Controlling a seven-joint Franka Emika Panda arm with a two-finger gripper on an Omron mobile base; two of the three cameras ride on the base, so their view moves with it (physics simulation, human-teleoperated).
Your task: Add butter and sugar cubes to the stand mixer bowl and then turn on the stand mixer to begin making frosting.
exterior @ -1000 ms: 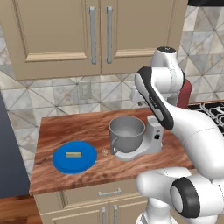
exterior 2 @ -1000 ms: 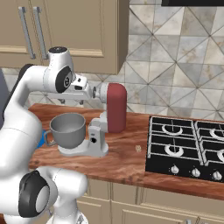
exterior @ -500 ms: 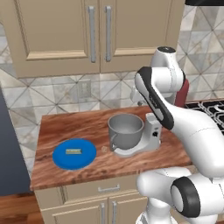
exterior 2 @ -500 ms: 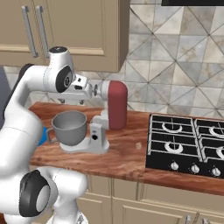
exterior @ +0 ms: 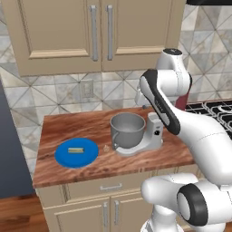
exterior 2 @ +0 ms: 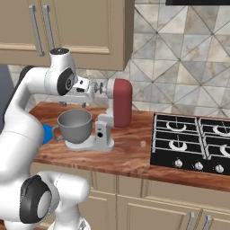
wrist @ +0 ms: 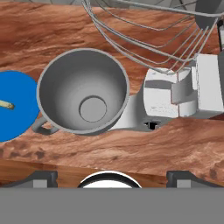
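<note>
Jaws now fully apart, empty — mixer head [exterior 2: 122, 102] tilted up, prob. just released; bowl [wrist: 83, 91] empty, butter [exterior: 75, 149] on plate [exterior: 89, 156].

Stand mixer [exterior 2: 112, 117] sits mid-counter [exterior: 68, 174], nearer the counter's right end, beside the stovetop [exterior 2: 193, 143] at that end. Stand mixer bowl [exterior: 128, 129] rests on the mixer's base, left of its column; head tilted up, whisk [wrist: 148, 35] above the bowl's right rim in the hand view. Plate [exterior: 77, 152] lies left of the bowl, toward the counter's front-left corner, butter [exterior: 75, 149] on it. Sugar cubes [exterior: 106, 147] on the counter, one between plate and bowl, one between mixer and stovetop. Cabinets [exterior: 97, 31] hang above the back edge.
</note>
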